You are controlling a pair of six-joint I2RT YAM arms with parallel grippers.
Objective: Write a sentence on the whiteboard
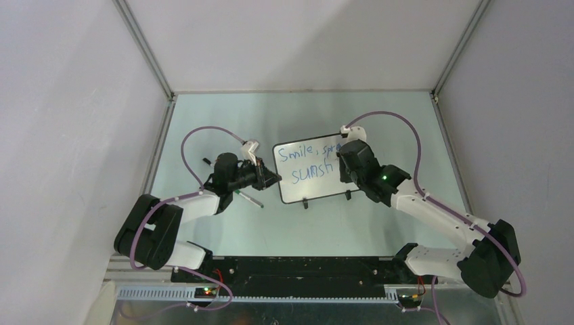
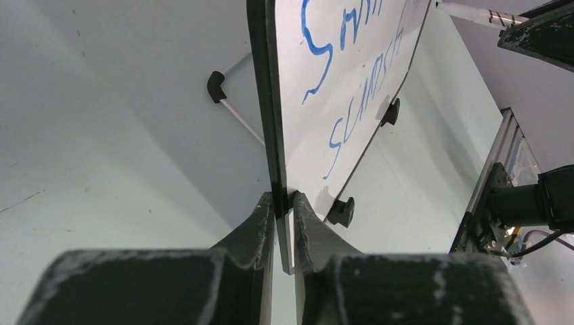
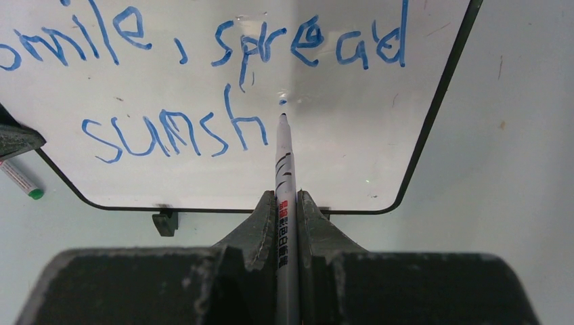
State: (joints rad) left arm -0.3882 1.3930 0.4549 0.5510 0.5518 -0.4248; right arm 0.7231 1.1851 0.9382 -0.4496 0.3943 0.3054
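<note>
Left tool (image 2: 284, 203) clamped on left edge of whiteboard (image 1: 313, 192), steadying it mid-counter (image 1: 379, 122) between arms. Right tool (image 3: 287, 200) clamped on marker (image 3: 284, 159), tip at board just right of "sunsh", small dot just above tip. Sentence (image 3: 176, 135) reads "Smile, spread" on top line, "sunsh" below. Judged step: second line, letter "i". Next calls for light tip pressure, short stroke under dot, then rightward shifts for "ne" before frame.
</note>
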